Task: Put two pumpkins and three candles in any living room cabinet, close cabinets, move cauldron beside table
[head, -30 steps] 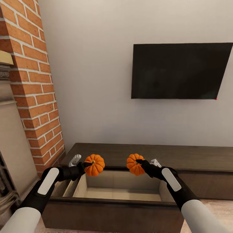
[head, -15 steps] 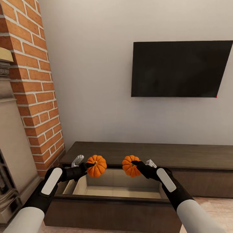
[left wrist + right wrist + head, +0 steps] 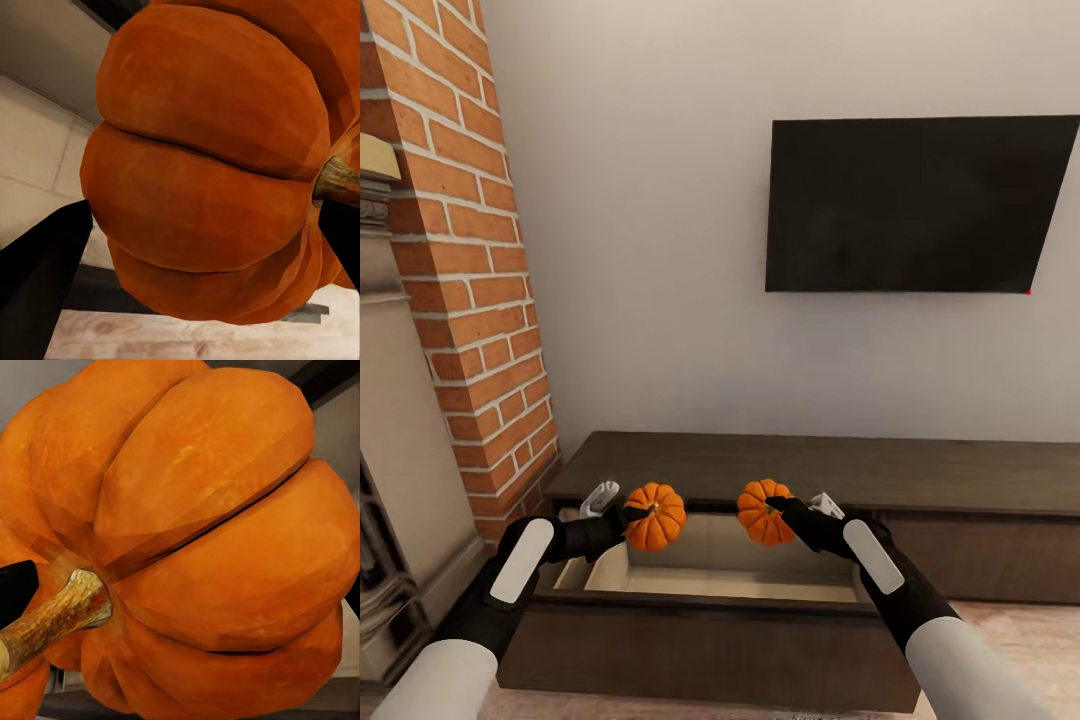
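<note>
My left gripper [image 3: 635, 520] is shut on an orange ribbed pumpkin [image 3: 655, 516], which looms large in the left wrist view as the pumpkin [image 3: 210, 165]. The right gripper [image 3: 780, 508] is shut on the other pumpkin [image 3: 762, 511], seen up close with its stem as the pumpkin [image 3: 202, 547]. Both pumpkins hang above the open drawer [image 3: 710, 585] of the long dark-brown cabinet [image 3: 960, 480], whose pale wood interior holds nothing that I can see. Candles and cauldron are out of view.
A black TV [image 3: 915, 205] hangs on the pale wall above the cabinet. A brick column [image 3: 470, 250] and a fireplace surround [image 3: 390, 450] stand at the left. The pulled-out drawer front [image 3: 700, 650] lies between me and the cabinet body.
The camera's view has shifted down a little. The two pumpkins have come slightly closer together and sit lower over the open drawer, still held.
</note>
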